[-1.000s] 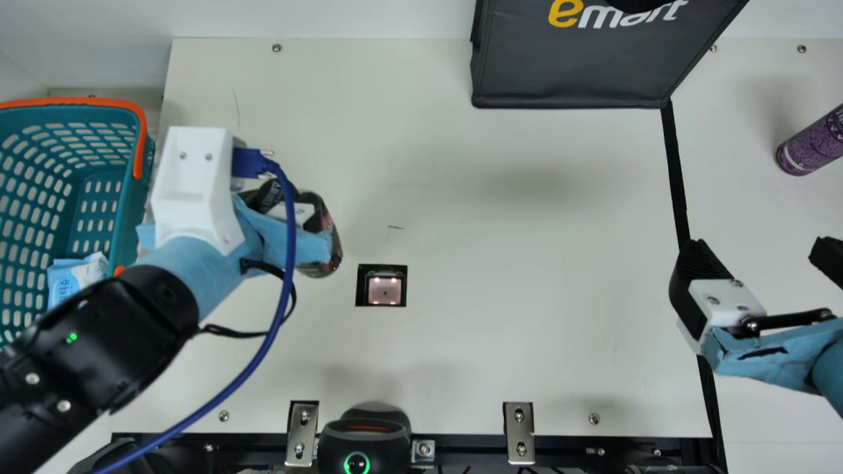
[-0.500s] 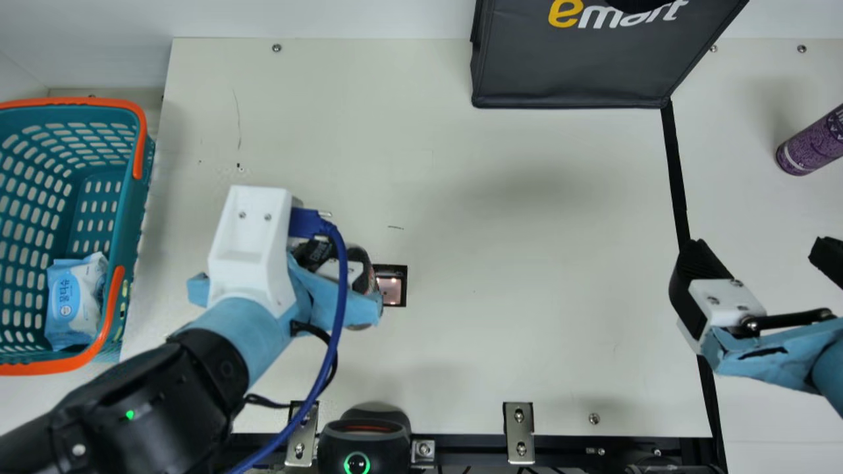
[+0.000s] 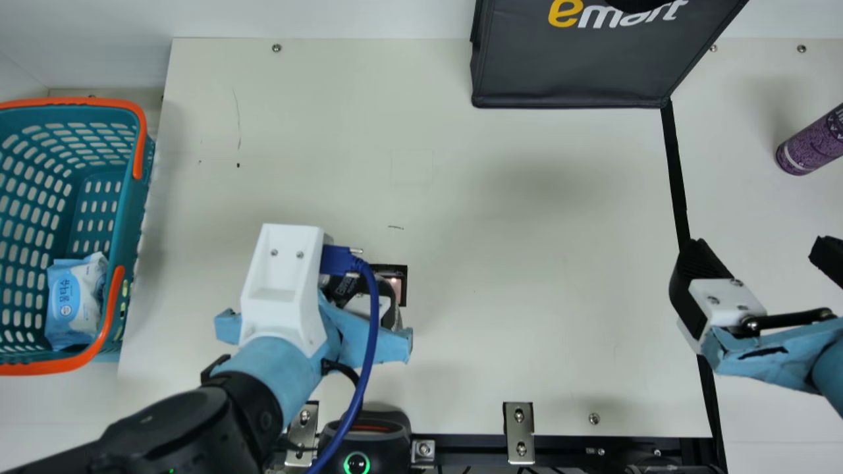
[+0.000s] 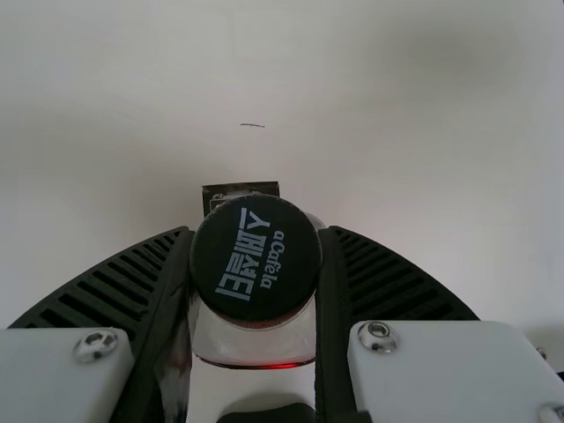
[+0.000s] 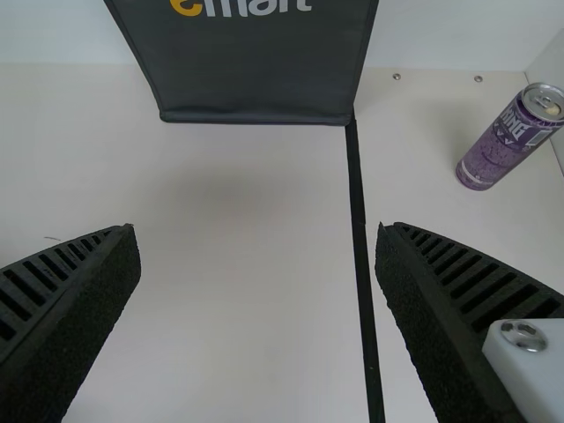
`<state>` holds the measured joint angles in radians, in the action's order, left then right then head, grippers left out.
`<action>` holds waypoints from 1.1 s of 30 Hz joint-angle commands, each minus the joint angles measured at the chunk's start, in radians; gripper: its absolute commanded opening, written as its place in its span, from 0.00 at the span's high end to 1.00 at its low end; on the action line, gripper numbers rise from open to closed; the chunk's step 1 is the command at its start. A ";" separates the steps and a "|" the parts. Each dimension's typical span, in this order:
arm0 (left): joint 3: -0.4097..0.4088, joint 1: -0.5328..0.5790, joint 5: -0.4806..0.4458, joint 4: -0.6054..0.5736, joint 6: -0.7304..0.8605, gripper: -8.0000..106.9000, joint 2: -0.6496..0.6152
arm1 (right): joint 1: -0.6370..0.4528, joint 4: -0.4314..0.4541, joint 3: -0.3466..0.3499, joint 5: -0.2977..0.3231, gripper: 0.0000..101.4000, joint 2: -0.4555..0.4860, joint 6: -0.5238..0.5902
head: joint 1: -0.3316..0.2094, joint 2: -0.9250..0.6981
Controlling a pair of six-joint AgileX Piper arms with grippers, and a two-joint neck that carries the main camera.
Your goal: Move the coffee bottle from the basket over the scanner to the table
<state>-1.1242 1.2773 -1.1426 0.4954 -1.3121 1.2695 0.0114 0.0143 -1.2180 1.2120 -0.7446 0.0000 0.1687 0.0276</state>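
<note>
Beside the table (image 3: pixel 514 296), the basket (image 3: pixel 133 191) holds a packet (image 3: pixel 74 306); left pincer (image 3: pixel 359 299) pinches coffee bottle (image 4: pixel 256 260), right pincer (image 3: pixel 757 251) is spread.

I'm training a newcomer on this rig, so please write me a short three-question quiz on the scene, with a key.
1. Multiple choice: what lies inside the teal plastic basket with orange handles?
A) a purple metal can
B) a blue and white soft pack
C) a black fabric bag

2. True or false: the right gripper stands open, with nothing between its ribbed black fingers.

3. Short answer: which gripper has its fingers closed on the coffee bottle with the round, lettered black cap?

Key: 1. B; 2. True; 3. The left gripper.
</note>
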 commanded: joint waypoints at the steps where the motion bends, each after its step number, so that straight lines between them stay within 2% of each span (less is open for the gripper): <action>1: 0.003 0.015 -0.004 0.024 -0.027 1.00 0.002 | 0.000 0.000 0.000 0.000 0.06 0.000 0.000 | -0.030 0.000; 8: 0.046 0.057 0.002 0.149 -0.128 1.00 0.012 | 0.000 0.000 0.000 0.000 0.06 0.000 0.000 | -0.030 0.000; 16: 0.120 0.028 0.063 0.251 -0.196 1.00 0.031 | 0.000 0.000 0.000 0.000 0.06 0.000 0.000 | -0.030 0.000; 33: 0.185 -0.039 0.196 0.332 -0.259 1.00 0.101 | 0.000 0.000 0.000 -0.001 0.06 0.000 0.000 | -0.030 0.000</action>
<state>-0.9417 1.2410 -0.9500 0.8261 -1.5695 1.3690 0.0114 0.0143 -1.2180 1.2106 -0.7446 0.0000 0.1687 0.0276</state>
